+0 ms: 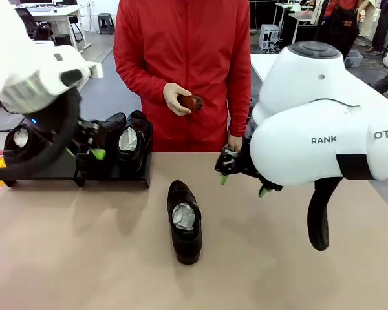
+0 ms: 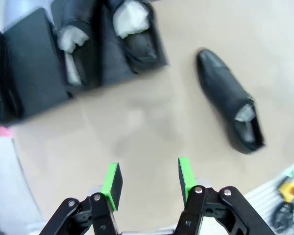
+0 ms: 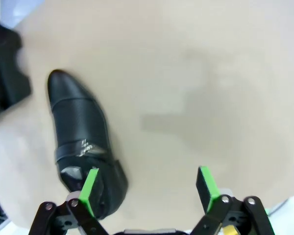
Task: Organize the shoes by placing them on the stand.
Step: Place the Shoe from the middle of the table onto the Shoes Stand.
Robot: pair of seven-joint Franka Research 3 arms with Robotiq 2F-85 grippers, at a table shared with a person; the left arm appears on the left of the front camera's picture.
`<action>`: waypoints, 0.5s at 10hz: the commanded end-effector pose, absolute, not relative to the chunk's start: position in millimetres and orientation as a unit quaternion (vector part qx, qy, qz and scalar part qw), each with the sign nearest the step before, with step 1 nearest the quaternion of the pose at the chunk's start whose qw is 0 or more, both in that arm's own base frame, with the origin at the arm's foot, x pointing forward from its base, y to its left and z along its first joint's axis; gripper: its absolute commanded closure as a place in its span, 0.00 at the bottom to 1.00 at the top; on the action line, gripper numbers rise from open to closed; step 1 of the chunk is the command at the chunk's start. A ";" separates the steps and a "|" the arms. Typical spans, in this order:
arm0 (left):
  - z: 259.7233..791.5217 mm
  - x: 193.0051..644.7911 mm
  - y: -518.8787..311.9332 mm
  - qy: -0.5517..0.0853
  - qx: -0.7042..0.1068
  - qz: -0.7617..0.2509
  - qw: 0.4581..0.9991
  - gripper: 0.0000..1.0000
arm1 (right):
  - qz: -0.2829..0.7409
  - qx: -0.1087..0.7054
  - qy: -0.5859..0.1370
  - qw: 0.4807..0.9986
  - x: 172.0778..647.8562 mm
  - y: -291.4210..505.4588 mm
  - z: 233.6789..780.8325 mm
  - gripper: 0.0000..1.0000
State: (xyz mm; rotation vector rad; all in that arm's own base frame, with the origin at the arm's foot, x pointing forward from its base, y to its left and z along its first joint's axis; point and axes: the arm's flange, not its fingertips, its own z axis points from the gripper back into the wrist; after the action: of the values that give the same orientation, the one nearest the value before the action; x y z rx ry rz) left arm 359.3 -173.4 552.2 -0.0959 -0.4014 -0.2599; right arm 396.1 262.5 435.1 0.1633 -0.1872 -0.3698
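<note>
One black shoe (image 1: 183,223) lying at centre of the beige worktop (image 1: 278,271), three more shoes on the stand (image 1: 126,174) at upper left, left jaws (image 2: 149,178) parted and empty, right jaws (image 3: 149,183) wide open — nothing held, person in red holding a brown brush (image 1: 191,103).

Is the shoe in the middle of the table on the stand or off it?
Off. The shoe lies flat on the bare table, apart from the stand, with no gripper touching it.

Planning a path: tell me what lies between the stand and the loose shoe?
Only bare table between stand and shoe, as the left wrist view shows.
</note>
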 end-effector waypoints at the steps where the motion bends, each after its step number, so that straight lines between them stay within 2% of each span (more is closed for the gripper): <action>1: 545.4 326.9 -198.1 -0.174 -0.110 -0.094 0.974 0.39 | -0.225 0.084 -0.074 0.968 404.3 257.1 425.1 0.00; 2: 541.6 326.5 -197.3 -0.159 -0.098 -0.061 0.980 0.39 | -0.237 0.084 -0.064 0.966 409.8 249.5 417.4 0.00; 3: 544.3 340.2 -178.0 -0.183 -0.066 -0.029 0.980 0.39 | -0.274 0.086 -0.054 0.956 414.1 242.5 410.2 0.00; 4: 544.6 322.9 -208.4 -0.168 -0.091 -0.093 0.977 0.39 | -0.216 0.072 -0.077 0.971 407.8 244.8 418.3 0.00; 5: 544.6 322.9 -208.4 -0.168 -0.091 -0.093 0.977 0.39 | -0.216 0.072 -0.077 0.971 407.8 244.8 418.3 0.00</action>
State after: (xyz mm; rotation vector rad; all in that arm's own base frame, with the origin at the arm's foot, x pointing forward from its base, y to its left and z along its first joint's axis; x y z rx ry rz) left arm 325.7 -203.3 544.1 -0.1787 -0.3379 -0.1455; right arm 411.1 242.1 411.1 0.1419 -0.1377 -0.4695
